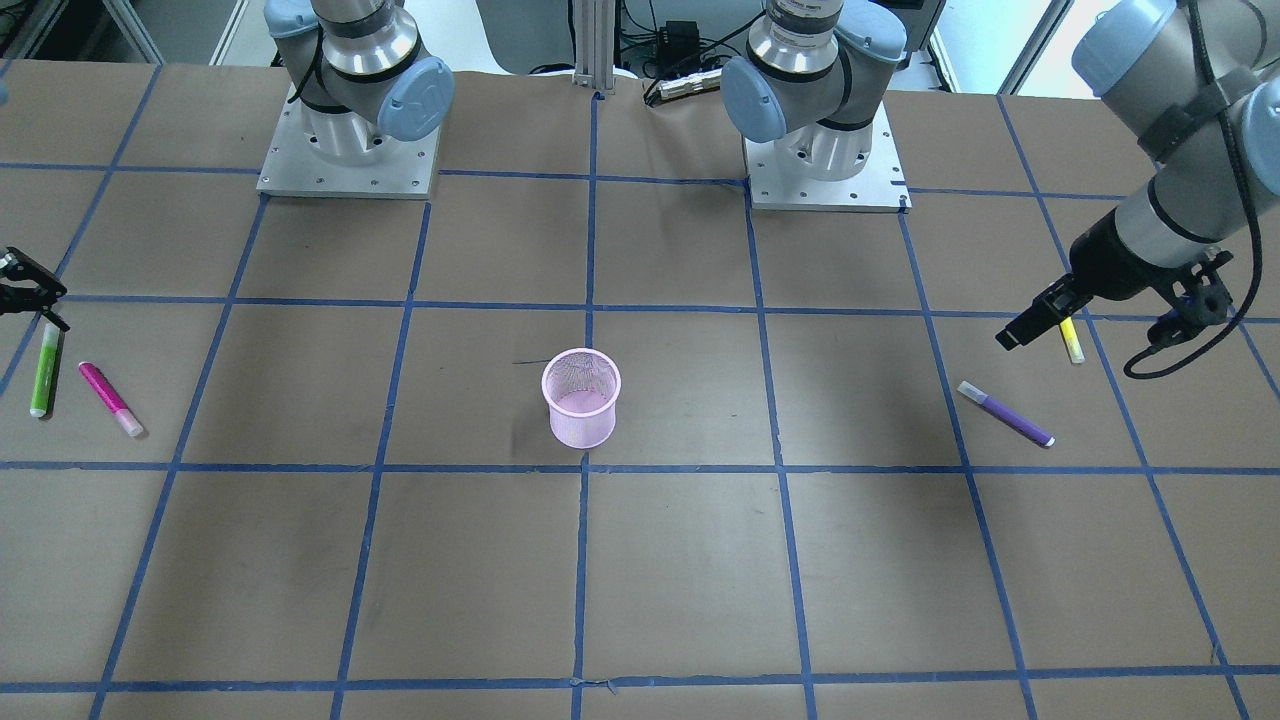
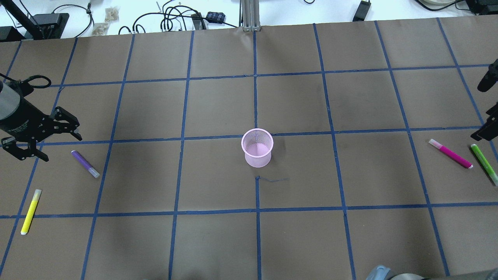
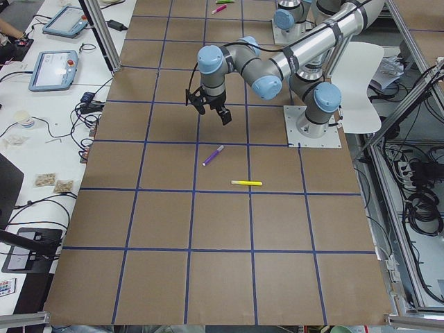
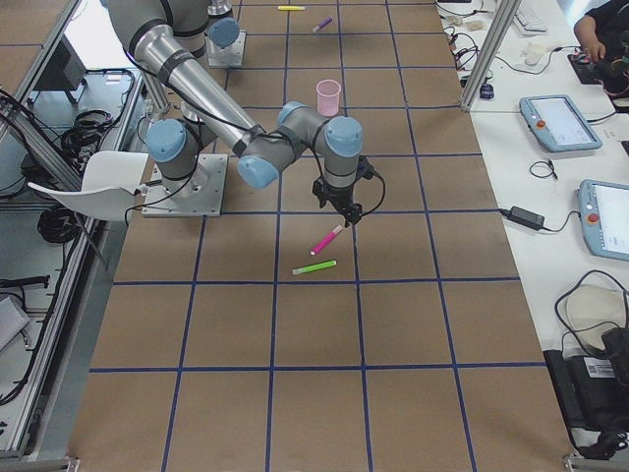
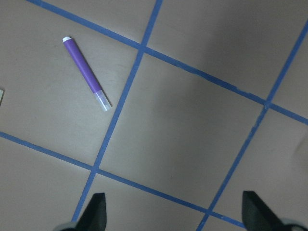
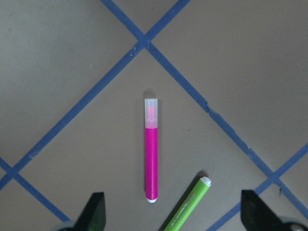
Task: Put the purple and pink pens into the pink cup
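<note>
The pink mesh cup (image 2: 257,147) stands upright at the table's middle, also in the front view (image 1: 581,397). The purple pen (image 2: 85,163) lies flat on the robot's left side, seen at the upper left of the left wrist view (image 5: 86,73). My left gripper (image 2: 62,147) hovers open and empty just beside it, jaws wide apart (image 5: 175,216). The pink pen (image 2: 450,153) lies flat on the right side. My right gripper (image 6: 174,214) is open and empty above it; the pink pen (image 6: 151,149) lies centred between the jaws in the right wrist view.
A green pen (image 2: 484,163) lies close beside the pink pen, near the right gripper (image 1: 35,300). A yellow pen (image 2: 30,211) lies on the left side, nearer the robot than the purple pen. Blue tape lines grid the brown table (image 2: 218,233).
</note>
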### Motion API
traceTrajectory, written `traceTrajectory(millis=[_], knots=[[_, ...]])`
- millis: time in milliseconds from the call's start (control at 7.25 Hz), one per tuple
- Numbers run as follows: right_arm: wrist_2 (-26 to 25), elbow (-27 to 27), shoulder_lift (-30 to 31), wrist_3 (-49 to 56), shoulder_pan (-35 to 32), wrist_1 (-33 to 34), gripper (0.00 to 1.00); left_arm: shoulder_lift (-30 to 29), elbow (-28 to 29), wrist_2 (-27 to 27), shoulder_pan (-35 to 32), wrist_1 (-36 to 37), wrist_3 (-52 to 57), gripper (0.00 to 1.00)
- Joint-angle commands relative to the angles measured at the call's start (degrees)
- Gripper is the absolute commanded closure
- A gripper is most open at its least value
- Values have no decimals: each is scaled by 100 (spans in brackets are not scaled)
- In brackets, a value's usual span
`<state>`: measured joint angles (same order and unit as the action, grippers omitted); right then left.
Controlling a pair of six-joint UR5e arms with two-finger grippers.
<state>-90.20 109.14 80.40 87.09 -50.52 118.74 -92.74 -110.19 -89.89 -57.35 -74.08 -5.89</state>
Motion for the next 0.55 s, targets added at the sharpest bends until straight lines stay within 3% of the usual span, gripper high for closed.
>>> traceTrajectory(millis=[0,276,414], knots=[[-6,614,-130,728,261,830,0,-479,-213,-99,486,716,-123,0],[-6,1134,-130,766,296,1405,1,-858,-204,-99,506,1235,-123,0],[-6,1127,-225,766,297,1433,1,-1034,-187,-81,506,1456,-271,0]])
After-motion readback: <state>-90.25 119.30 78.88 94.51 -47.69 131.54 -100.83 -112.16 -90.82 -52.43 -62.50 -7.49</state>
